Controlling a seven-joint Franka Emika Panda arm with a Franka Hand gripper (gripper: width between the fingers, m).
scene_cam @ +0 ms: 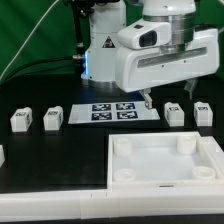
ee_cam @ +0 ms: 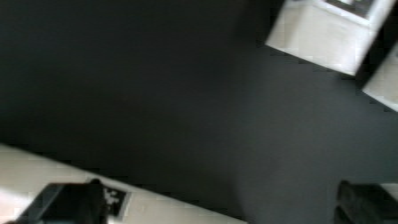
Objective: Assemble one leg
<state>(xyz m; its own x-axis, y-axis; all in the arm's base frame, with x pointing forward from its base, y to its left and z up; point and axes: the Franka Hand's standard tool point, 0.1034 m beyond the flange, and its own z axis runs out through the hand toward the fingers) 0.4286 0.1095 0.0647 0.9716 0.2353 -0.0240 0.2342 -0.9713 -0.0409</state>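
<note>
Two fingers (scene_cam: pixel 148 98) spread wide, nothing held — gripper (scene_cam: pixel 169 95) hovers over bare table near leg (scene_cam: pixel 174 111); leg sits off to one side, fractionally toward exterior view's right, long axis unclear — descent pending.

a black table (scene_cam: pixel 60 160) is shown under even light. behind the table a green backdrop (scene_cam: pixel 30 30) is seen, and before it a pale strip (scene_cam: pixel 50 208).
</note>
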